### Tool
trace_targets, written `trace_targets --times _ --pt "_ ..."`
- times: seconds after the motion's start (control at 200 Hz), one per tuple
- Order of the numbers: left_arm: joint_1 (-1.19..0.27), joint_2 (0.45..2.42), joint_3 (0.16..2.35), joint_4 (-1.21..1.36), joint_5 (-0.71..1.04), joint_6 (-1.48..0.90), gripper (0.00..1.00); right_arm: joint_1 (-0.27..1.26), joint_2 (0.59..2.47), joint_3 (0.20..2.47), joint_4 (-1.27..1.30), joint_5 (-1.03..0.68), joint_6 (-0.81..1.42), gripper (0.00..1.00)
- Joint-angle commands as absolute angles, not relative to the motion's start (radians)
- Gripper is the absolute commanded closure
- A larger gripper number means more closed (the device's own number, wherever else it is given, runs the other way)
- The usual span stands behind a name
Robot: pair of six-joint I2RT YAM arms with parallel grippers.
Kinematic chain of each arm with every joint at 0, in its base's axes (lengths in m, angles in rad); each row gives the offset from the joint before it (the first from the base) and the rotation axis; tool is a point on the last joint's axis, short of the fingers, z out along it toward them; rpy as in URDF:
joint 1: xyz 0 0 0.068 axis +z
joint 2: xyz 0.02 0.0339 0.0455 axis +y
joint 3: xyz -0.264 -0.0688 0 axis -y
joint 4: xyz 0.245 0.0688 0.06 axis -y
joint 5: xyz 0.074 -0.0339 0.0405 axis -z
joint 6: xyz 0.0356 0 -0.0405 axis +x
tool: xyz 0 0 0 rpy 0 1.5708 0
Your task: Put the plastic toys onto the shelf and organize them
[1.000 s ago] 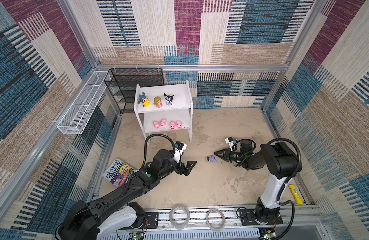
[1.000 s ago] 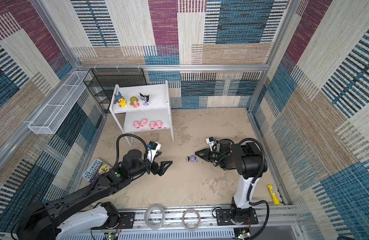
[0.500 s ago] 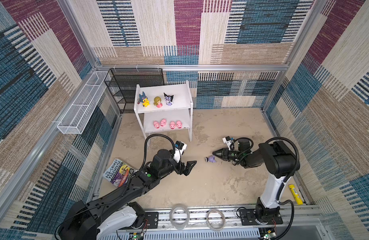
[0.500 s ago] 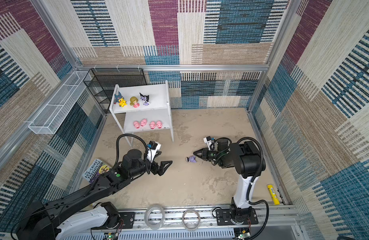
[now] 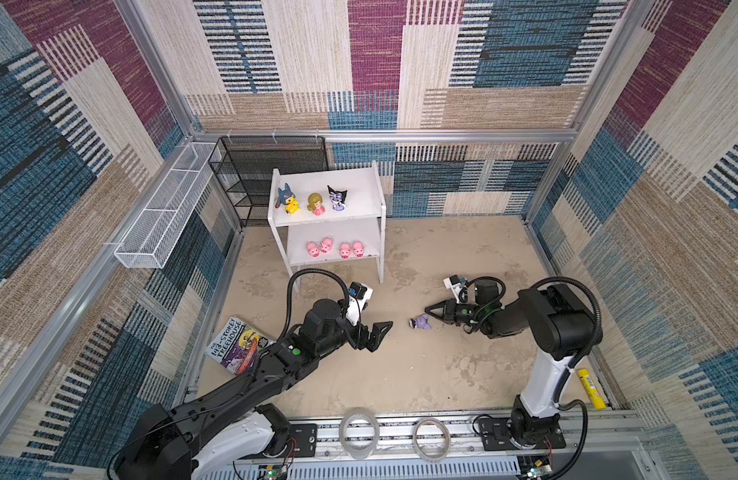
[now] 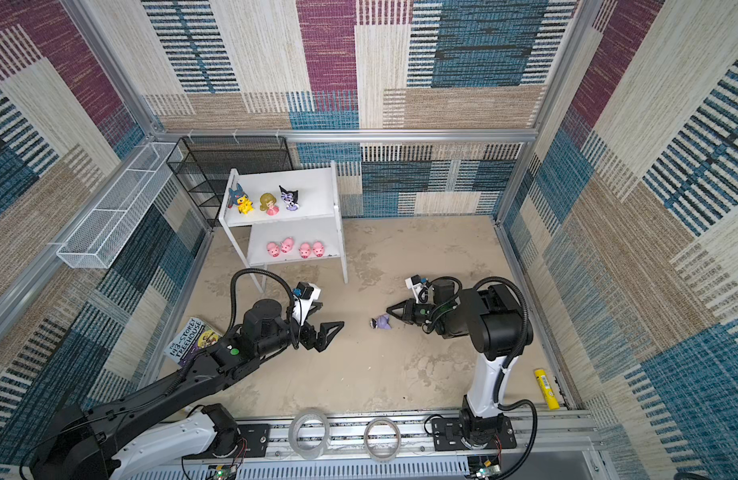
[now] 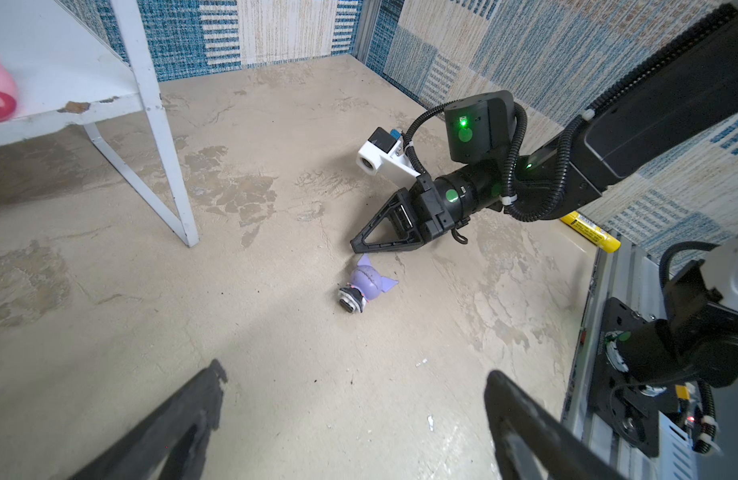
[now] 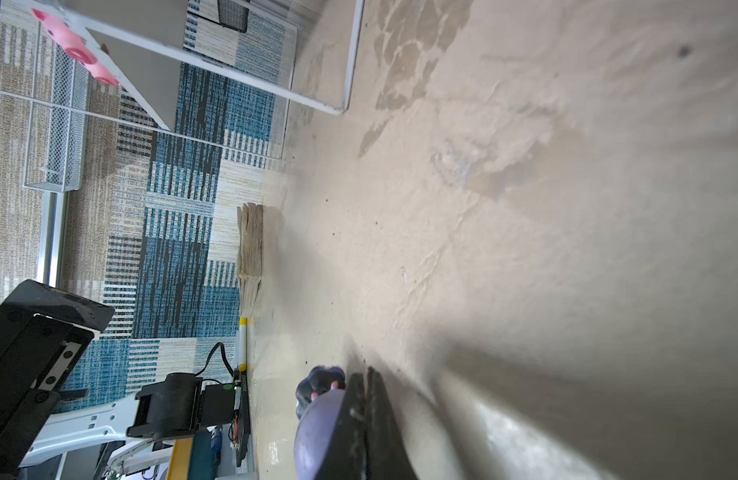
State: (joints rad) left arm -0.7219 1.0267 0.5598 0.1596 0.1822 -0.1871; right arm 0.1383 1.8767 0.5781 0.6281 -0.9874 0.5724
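A black-and-purple toy (image 5: 420, 322) (image 6: 382, 322) lies on its side on the floor, and the left wrist view shows it too (image 7: 365, 284). My right gripper (image 5: 427, 310) (image 6: 388, 310) (image 7: 355, 248) (image 8: 365, 376) is low beside it, jaws shut flat together, the toy (image 8: 317, 415) against their outer side, not between them. My left gripper (image 5: 380, 314) (image 6: 332, 314) (image 7: 355, 370) hovers open and empty to the toy's left. The white shelf (image 5: 359, 187) carries a yellow blue-hooded figure (image 5: 287, 200), a blond doll (image 5: 316, 203) and a black-and-purple figure (image 5: 337, 198) on top, with several pink pigs (image 5: 326, 246) below.
A paperback book (image 5: 236, 345) lies at the left wall. A yellow tube (image 5: 591, 388) rests at the right front corner. A black mesh rack (image 5: 271, 174) and a white wire basket (image 5: 163, 212) stand behind and left of the shelf. Two tape rolls (image 5: 359, 428) sit on the front rail.
My right gripper's jaws have gone from slightly apart to fully shut beside the toy, which stays on the floor. The left arm has not moved.
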Motion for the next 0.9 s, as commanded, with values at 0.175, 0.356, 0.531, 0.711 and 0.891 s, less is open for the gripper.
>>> trace_targets --times 0.175,0.356,0.531,0.711,0.891 --pt "-0.722 1.037 0.577 0.161 0.249 -0.164 0.01 0.155 1.741 0.578 0.560 -1.018 0.524 1.00" --pt "-0.723 1.055 0.655 0.074 0.368 -0.138 0.01 0.172 1.604 0.625 0.340 -1.041 0.346 1.00" --pt "-0.723 1.038 0.738 -0.082 0.346 -0.117 0.01 0.173 1.495 0.634 0.185 -0.968 0.281 0.99" --pt "-0.730 1.069 0.718 -0.091 0.332 -0.124 0.01 0.173 1.386 0.545 0.189 -0.885 0.312 0.79" --pt "-0.753 1.153 0.706 -0.092 0.339 -0.162 0.01 0.176 1.255 0.504 0.075 -0.747 0.302 0.56"
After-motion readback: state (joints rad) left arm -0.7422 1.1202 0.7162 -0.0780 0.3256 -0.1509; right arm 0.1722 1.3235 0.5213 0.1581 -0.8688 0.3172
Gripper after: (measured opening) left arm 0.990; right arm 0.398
